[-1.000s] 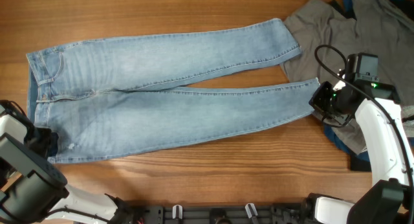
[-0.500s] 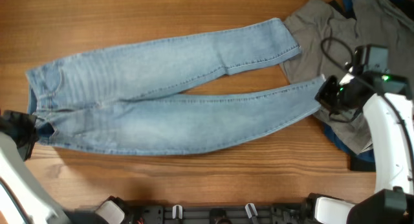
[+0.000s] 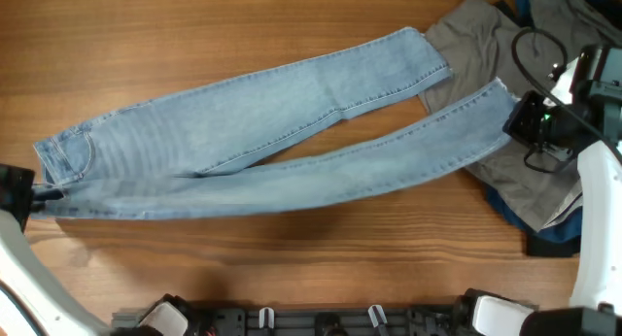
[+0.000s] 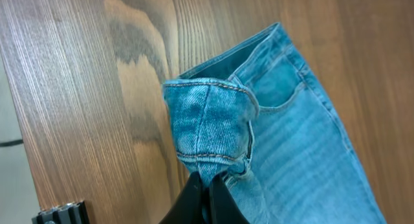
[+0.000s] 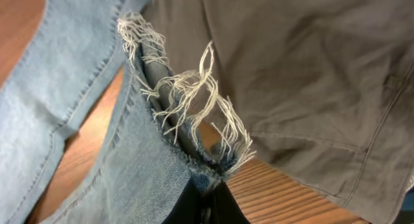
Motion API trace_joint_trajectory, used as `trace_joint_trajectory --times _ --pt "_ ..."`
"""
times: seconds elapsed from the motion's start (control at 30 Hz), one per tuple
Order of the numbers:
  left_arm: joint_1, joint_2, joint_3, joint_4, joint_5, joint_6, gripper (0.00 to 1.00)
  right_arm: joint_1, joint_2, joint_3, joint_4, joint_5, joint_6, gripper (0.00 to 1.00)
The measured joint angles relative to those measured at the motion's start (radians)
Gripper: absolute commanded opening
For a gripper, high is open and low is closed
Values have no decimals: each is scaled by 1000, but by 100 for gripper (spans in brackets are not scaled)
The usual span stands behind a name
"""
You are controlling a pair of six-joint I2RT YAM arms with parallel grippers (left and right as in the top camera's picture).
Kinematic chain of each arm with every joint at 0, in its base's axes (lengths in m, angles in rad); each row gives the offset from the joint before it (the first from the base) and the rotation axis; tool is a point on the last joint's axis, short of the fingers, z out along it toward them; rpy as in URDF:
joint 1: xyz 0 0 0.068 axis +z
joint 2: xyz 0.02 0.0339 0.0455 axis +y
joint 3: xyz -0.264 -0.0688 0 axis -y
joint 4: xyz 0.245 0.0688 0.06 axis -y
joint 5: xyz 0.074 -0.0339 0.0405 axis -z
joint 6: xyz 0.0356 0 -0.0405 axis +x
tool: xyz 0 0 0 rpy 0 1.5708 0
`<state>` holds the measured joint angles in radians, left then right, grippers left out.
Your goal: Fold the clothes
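The left pincer (image 4: 207, 188) is clamped tight on the jeans' (image 3: 292, 161) waistband, and the right pincer (image 5: 207, 199) is pinched closed on 1 frayed hem. The jeans stretch lengthwise across the table (image 3: 194, 25), with that hem raised over the grey garment (image 5: 310, 68).

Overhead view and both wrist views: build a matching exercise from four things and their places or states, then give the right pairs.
Things
1. left gripper
2. right gripper
3. grey garment
4. dark-blue garment

Places or states
A. shut on the frayed hem of one leg of the jeans
B. top right, partly under the jeans' leg ends
C. shut on the jeans' waistband corner
D. peeks out from under the grey one, lower right

Pairs: 1-C, 2-A, 3-B, 4-D
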<state>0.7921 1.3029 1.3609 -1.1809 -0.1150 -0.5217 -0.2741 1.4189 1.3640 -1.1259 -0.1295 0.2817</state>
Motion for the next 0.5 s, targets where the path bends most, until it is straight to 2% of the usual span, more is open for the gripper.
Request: trace_joint_trajectory --times 0.13,0.33,0.5 --pt "10 87 0 11 -8 0 4 0 66 0 -31 -4 -8 4" --pt "26 97 0 94 12 -4 4 0 163 10 -48 -78 -49 4" --pt "25 153 0 209 69 -7 4 22 339 184 -116 -114 -76 4"
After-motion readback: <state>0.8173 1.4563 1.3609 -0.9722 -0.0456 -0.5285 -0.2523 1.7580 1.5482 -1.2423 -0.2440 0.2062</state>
